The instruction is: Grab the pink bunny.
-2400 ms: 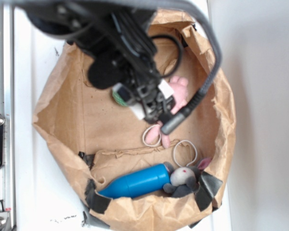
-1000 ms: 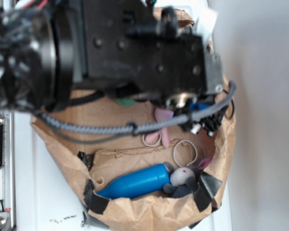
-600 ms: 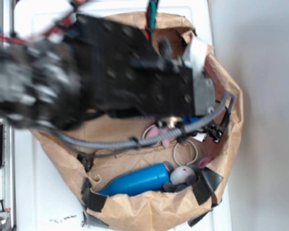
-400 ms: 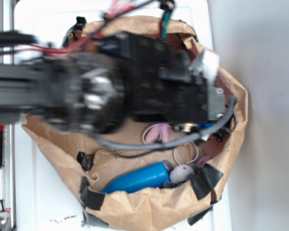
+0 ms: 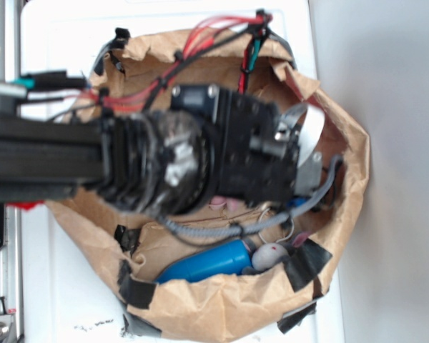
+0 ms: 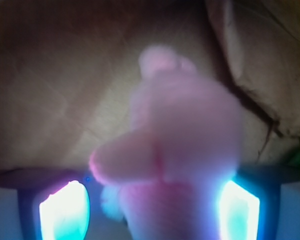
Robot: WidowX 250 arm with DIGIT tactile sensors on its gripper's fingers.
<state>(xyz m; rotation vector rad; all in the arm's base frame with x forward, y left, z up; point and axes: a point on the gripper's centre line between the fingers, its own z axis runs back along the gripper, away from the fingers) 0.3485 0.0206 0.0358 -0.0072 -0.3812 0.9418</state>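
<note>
From outside, the arm (image 5: 200,164) is covering the paper bag (image 5: 222,307); a sliver of the pink bunny (image 5: 225,204) is peeking out at six o'clock. At the wrist, the gripper (image 6: 150,210) is sitting open around the bunny (image 6: 182,145) (blurred, filling the middle), glowing fingers (image 6: 64,210) flanking it.

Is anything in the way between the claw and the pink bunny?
Nothing visible is. In the wrist view the bunny sits right between the claw's two glowing fingers, with only brown paper bag behind it. From outside, the arm hides nearly all of the bunny.
</note>
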